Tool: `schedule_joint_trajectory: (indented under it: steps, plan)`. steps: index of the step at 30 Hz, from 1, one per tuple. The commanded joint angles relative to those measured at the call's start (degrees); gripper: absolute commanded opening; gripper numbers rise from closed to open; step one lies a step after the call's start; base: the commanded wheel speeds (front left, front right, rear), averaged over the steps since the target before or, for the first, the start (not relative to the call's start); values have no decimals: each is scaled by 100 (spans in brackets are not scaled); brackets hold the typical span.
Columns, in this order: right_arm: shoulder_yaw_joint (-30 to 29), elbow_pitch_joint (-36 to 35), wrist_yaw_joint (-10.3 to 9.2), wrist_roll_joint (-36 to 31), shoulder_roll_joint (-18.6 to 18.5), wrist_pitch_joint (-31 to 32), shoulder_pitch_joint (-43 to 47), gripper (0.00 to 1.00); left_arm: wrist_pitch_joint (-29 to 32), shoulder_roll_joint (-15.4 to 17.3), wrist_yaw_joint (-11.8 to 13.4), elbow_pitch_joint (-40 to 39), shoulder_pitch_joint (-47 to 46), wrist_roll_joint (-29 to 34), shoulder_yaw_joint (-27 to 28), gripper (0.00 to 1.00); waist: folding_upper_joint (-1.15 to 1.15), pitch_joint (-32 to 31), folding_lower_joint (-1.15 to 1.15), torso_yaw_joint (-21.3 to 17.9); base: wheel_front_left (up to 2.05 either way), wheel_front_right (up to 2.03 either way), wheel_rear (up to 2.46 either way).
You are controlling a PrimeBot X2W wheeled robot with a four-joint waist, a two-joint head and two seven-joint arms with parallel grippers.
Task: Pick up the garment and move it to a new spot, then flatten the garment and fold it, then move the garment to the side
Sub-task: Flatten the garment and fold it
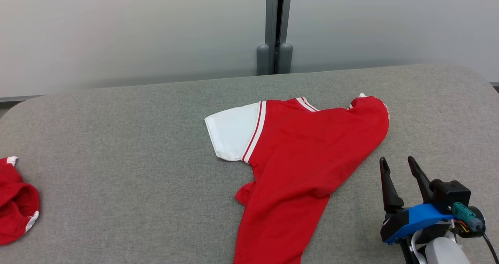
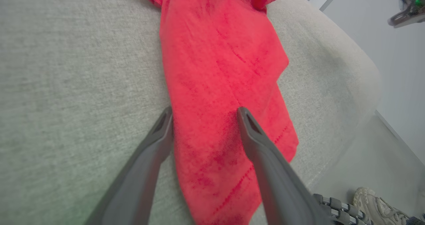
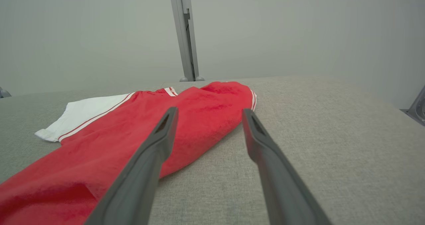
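Observation:
The garment [image 1: 308, 155] is a red shirt with a white sleeve and white stripes, lying partly spread on the grey padded table [image 1: 117, 139], its lower part running off the head view's bottom edge. My right gripper [image 1: 397, 162] stands open just right of the shirt's right edge, holding nothing; in its wrist view the right gripper [image 3: 209, 110] points past the garment [image 3: 166, 118]. In the left wrist view my left gripper [image 2: 204, 110] is open above the garment's [image 2: 215, 68] lower end near the table's front edge, with cloth lying between its fingers but not pinched.
A second red garment [image 1: 15, 201] lies bunched at the table's left edge. A grey post [image 1: 275, 26] stands behind the table against pale wall panels. A person's shoe [image 2: 375, 205] is on the floor beyond the table's rounded edge [image 2: 362, 78].

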Motion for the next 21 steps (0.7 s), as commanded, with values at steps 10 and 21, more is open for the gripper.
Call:
schedule_joint_trajectory:
  steps: [10,21]
  plan:
    - [-37,-57,0,75,-14,-4,97,100,-8,221,4,162,-487,-310,-341,0,0,-4,0,40,0,0,0]
    - [-61,62,0,288,-14,-4,237,100,-9,289,4,-1474,-701,927,801,0,0,-186,0,244,0,0,0]
